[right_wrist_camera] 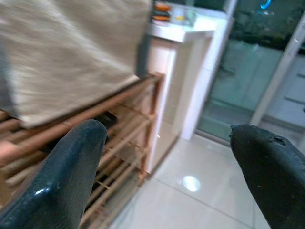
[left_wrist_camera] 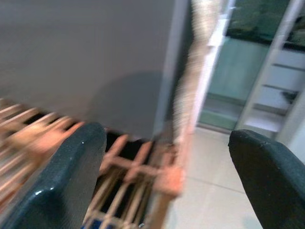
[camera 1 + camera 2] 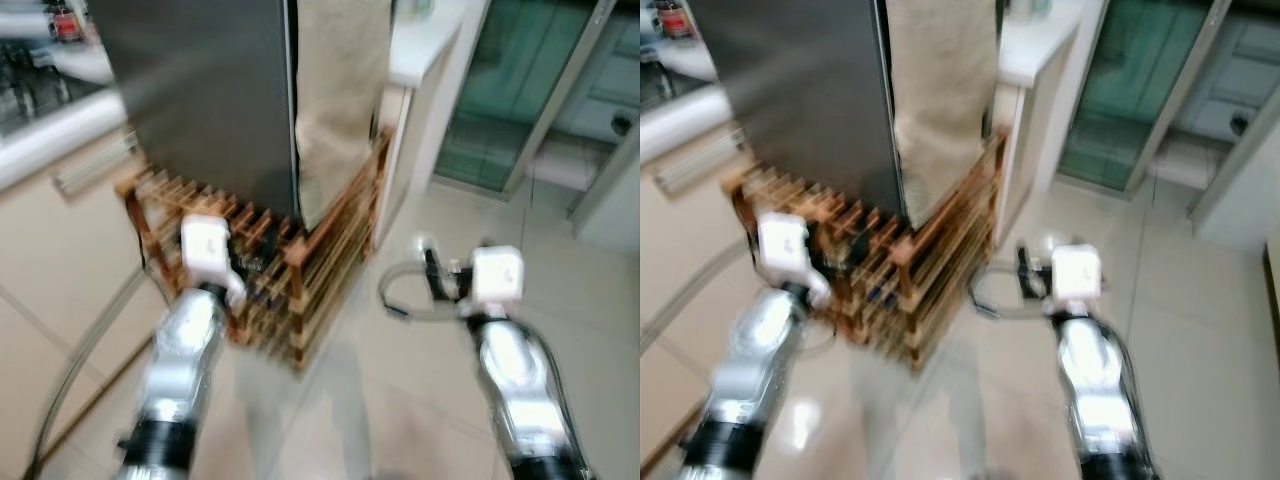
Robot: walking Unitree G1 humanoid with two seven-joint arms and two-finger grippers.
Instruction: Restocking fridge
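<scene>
Left eye view, blurred by walking: the fridge [image 3: 205,100] stands on a wooden rack [image 3: 300,270] by the counter edge, door closed.

Left wrist view: the left gripper [image 2: 167,176] has its jaws wide apart, empty.

Right wrist view: the right gripper [image 1: 167,176] likewise gapes empty.

Approach appears underway; next comes reaching the door.
</scene>
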